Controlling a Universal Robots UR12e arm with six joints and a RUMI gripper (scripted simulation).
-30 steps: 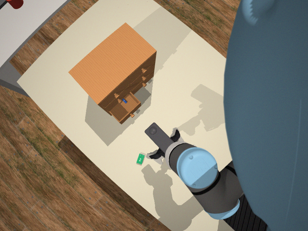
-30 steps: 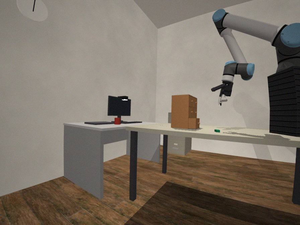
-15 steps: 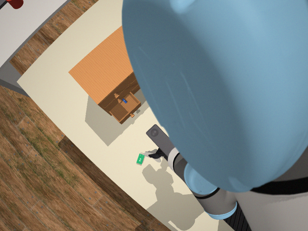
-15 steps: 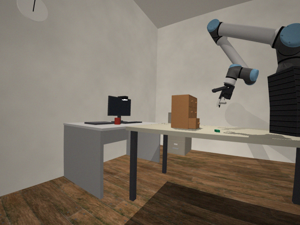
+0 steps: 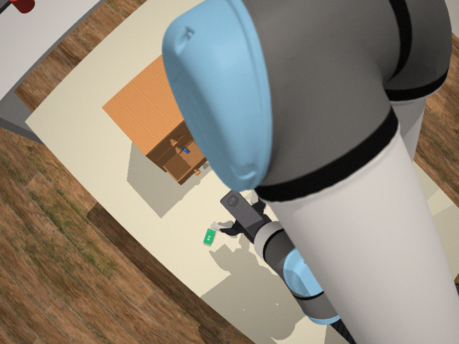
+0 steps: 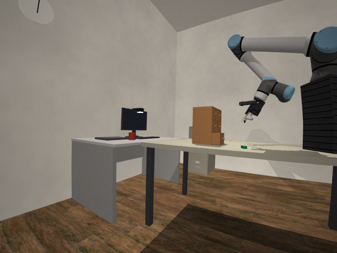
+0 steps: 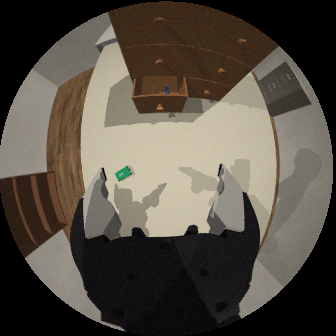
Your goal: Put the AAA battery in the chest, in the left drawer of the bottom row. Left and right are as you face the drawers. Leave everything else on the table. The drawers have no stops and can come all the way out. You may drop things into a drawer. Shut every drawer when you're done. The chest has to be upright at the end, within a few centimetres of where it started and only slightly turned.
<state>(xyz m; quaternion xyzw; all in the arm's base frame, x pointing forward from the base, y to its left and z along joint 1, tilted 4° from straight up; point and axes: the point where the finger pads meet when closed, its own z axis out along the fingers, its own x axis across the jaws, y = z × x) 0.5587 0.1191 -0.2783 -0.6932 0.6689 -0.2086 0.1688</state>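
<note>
Left to right, facing the drawers. Green block battery point(image 5: 209, 236) point(image 6: 243, 147) point(image 7: 123, 173) lies flat on the tabletop point(image 5: 178, 207) point(image 6: 168, 144) point(image 7: 165, 145), near its left edge. Chest point(image 5: 141, 107) point(image 6: 202, 125) point(image 7: 190, 32) is upright, toward the far edge. Its bottom-left drawer point(image 5: 188, 175) point(image 6: 217, 138) point(image 7: 145, 104) is pulled out, with the blue AAA battery point(image 5: 185, 149) point(image 7: 167, 89) inside, at the back, right of the drawer's middle. The other drawers look shut in the wrist view. Gripper point(image 5: 233, 209) point(image 6: 244, 121) point(image 7: 161, 166) hangs above the tabletop, out in front of the chest, right of the green one. Jaws wide open, holding nothing. AAA is well apart from them: lower, and farther toward the far edge.
</note>
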